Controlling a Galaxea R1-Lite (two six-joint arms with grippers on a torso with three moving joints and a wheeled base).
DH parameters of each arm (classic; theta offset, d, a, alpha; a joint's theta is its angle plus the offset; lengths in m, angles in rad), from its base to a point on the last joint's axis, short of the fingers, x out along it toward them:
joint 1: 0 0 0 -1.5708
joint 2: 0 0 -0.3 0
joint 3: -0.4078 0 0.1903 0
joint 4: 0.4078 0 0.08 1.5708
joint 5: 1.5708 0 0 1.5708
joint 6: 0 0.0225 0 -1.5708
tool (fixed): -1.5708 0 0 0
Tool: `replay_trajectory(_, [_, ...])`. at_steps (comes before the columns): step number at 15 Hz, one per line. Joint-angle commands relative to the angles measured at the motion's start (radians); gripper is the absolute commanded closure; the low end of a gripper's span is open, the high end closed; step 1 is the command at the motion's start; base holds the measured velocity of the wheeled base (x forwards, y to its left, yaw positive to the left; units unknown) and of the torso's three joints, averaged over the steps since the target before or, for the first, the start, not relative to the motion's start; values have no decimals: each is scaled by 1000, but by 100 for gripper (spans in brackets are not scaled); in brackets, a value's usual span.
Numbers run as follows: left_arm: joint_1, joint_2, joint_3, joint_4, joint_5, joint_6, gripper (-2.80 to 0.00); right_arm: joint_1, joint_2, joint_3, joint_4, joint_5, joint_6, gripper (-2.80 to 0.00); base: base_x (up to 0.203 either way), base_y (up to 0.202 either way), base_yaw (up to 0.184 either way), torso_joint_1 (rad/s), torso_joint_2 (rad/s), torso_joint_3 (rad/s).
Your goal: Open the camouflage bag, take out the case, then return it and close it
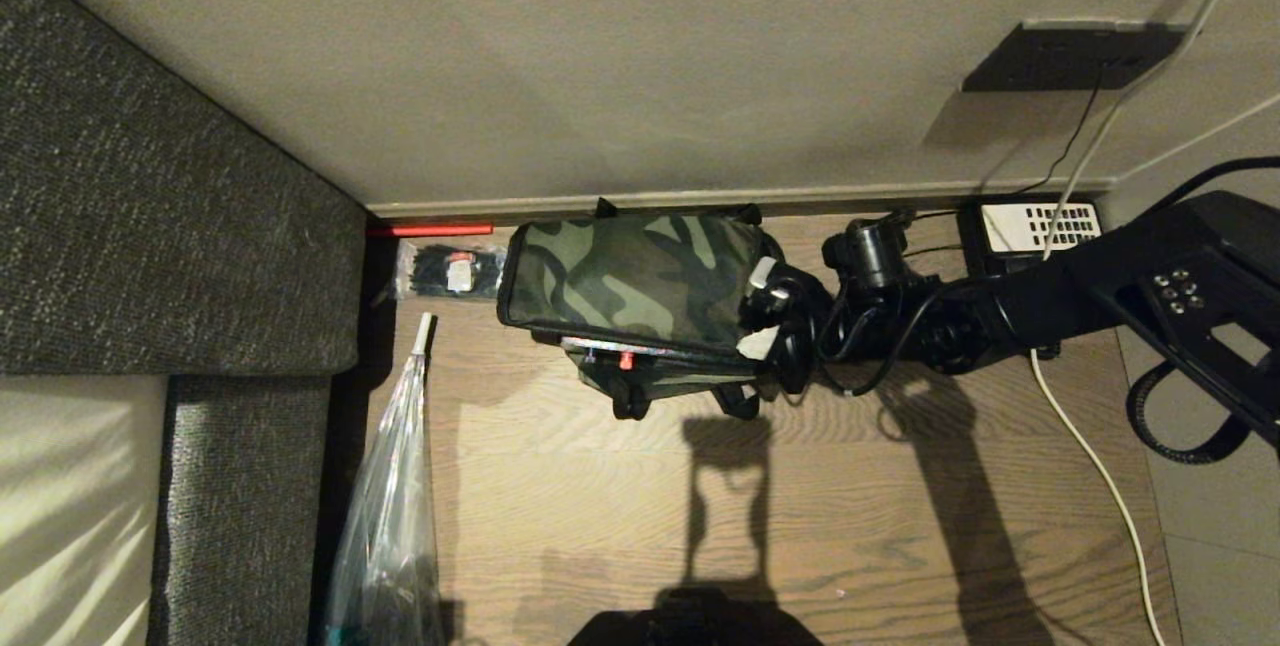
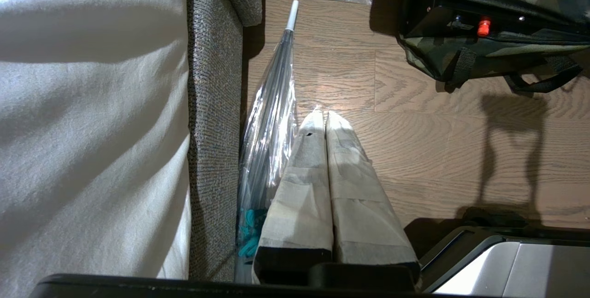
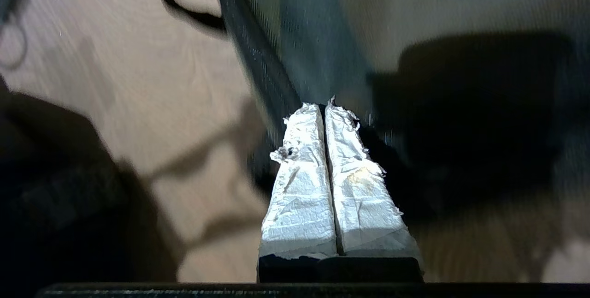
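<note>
Camouflage bag [image 1: 640, 276] against wall; right fingers [image 1: 762, 311] clenched at its edge.

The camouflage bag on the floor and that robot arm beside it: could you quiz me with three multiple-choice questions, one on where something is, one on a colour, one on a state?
1. Where does the camouflage bag stand?
A. On the sofa
B. On the wooden floor against the wall
C. On a table

2. What colour is the small latch on the case showing under the bag's lid?
A. Red
B. Blue
C. Yellow

3. How are the right gripper fingers?
A. Wide open
B. Pressed together
C. Clamped on a cable

Answers: 1 B, the head view shows floorboards beneath it and the baseboard behind. 2 A, a red knob shows in head and left wrist views. 3 B, the taped pads meet with nothing between.
</note>
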Motion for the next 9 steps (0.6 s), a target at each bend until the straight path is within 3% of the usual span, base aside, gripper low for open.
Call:
replay_trajectory(1, [0, -2, 3, 0, 0, 0, 0, 0, -80, 46, 1, 2, 1, 0, 0, 0, 0, 0, 0, 0])
replay_trajectory(4, [0, -2, 3, 0, 0, 0, 0, -1, -216, 138, 8, 0, 31, 0, 0, 0, 0, 0, 0, 0])
replay_trajectory(9, [0, -2, 3, 0, 0, 0, 0, -3, -550, 372, 13, -6, 163, 0, 0, 0, 0, 0, 0, 0])
